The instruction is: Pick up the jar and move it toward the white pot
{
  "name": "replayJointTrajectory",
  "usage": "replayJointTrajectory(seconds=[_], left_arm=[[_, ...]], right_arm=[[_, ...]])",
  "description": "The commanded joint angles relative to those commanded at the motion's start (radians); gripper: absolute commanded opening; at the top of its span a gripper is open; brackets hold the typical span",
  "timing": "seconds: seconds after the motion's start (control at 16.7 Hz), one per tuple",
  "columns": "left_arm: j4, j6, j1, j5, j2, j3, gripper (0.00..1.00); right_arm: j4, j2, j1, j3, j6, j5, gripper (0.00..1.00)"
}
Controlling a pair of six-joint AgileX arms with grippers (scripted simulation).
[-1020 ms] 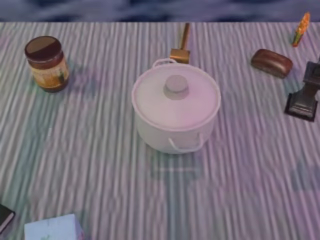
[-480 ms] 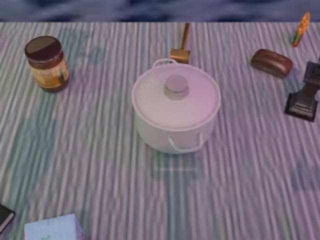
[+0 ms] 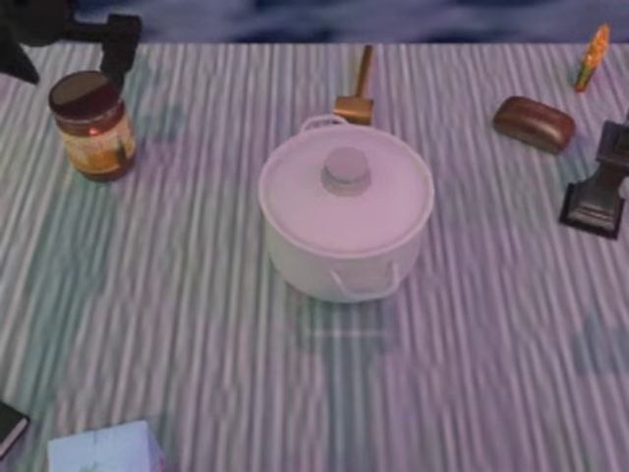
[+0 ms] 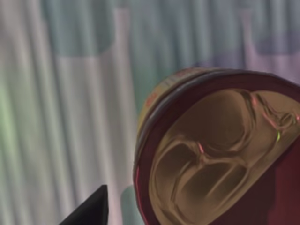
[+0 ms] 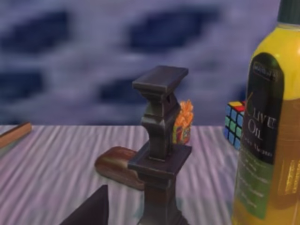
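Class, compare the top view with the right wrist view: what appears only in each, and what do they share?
Only the top view shows the jar, the white pot and the left gripper above the jar at the table's far left. Only the right wrist view shows an olive oil bottle and a colour cube. Both show the dark pedestal and brown loaf.
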Motion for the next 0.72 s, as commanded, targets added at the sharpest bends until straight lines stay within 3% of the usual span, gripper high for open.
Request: replayJointTrajectory(seconds=[0.72], left_arm=[[0.041,-0.008,0.004,-0.020,0.075,-0.019,1.00]], right_arm=[[0.000,0.000,0.000,0.000,0.000,0.000,1.00]])
